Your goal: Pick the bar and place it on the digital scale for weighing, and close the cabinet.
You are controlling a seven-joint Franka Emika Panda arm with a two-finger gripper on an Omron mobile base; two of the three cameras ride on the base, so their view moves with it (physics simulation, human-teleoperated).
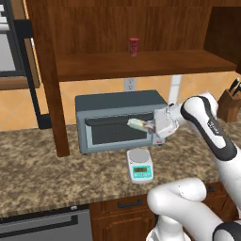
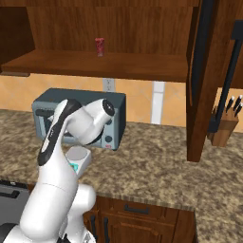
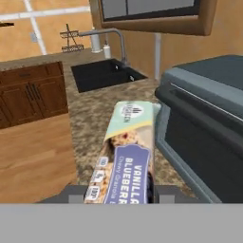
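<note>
My gripper (image 1: 145, 125) is shut on the bar (image 1: 138, 124), a pale wrapper with a purple label, held roughly level in front of the toaster oven's door. In the hand view the bar (image 3: 126, 156) sticks out away from the camera between the two fingertips (image 3: 163, 193). The digital scale (image 1: 140, 165) sits on the counter just below and in front of the held bar, its round platter bare; its corner (image 2: 78, 159) peeks out behind my arm. The cabinet (image 1: 117, 23) above stands open, its door (image 1: 47, 70) swung out edge-on at the left, and its other door (image 2: 204, 80) at the right.
A red can (image 1: 134, 46) stands on the cabinet shelf. The grey-blue toaster oven (image 1: 120, 120) sits against the wall behind the scale. A knife block (image 1: 229, 106) stands at the far right. A black sink (image 3: 102, 73) lies farther along the counter.
</note>
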